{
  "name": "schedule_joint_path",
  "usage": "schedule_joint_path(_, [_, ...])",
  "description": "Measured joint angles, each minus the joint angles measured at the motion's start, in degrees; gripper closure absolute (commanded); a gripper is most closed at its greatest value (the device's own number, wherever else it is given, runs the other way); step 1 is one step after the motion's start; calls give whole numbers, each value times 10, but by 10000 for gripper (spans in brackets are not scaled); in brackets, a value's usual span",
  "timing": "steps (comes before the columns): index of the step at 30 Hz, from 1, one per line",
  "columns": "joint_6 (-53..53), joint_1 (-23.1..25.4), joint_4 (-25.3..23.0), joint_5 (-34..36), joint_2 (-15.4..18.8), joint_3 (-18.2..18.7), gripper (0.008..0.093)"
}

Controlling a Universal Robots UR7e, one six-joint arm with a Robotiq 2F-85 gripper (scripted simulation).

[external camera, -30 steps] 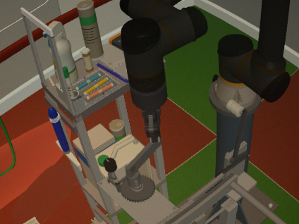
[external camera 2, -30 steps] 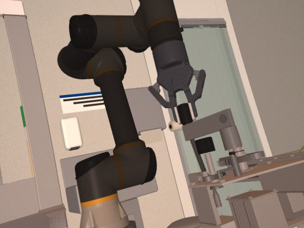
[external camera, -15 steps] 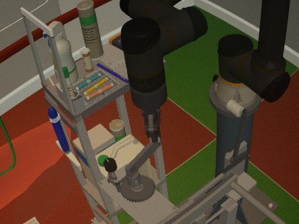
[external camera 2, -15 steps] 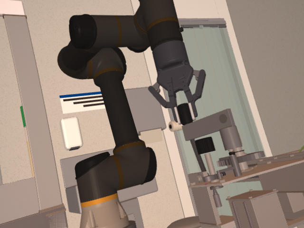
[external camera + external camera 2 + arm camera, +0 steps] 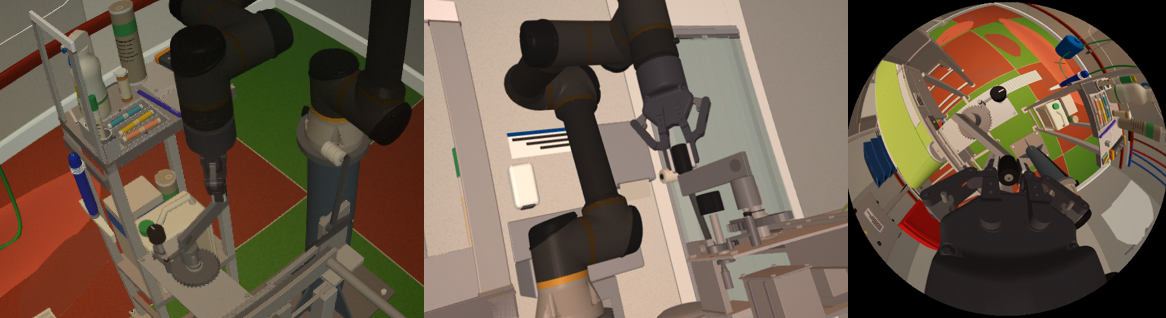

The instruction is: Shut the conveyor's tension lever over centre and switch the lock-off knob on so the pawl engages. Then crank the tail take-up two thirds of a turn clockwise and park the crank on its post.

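Note:
My gripper [image 5: 682, 161] [image 5: 216, 192] [image 5: 1008, 175] points down over the tail take-up. The crank's black handle [image 5: 682, 158] [image 5: 1007, 172] is held between its closed fingers. The grey crank arm [image 5: 200, 225] [image 5: 711, 173] slopes from the handle down to a hub above the toothed ratchet wheel [image 5: 196, 270] [image 5: 977, 121]. The black lock-off knob [image 5: 156, 232] [image 5: 710, 202] [image 5: 998, 93] stands on a short post beside the wheel. The tension lever [image 5: 345, 187], with a cream knob [image 5: 332, 151] at its top, leans up along the blue column to the right.
A tray [image 5: 135, 122] of coloured markers, with bottles and a tall cylinder [image 5: 127, 40], tops the metal-frame stand next to the gripper. A cream box [image 5: 150, 210] sits on the shelf under it. The conveyor frame [image 5: 310, 280] runs to the lower right.

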State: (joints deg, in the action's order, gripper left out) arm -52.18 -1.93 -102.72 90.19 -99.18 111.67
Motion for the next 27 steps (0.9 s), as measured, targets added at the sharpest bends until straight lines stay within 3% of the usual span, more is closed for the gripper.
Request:
schedule_joint_path(9, [-1, -1, 1, 0, 0, -1, 934])
schedule_joint_path(27, [-1, 0, 2, -1, 0, 0, 574])
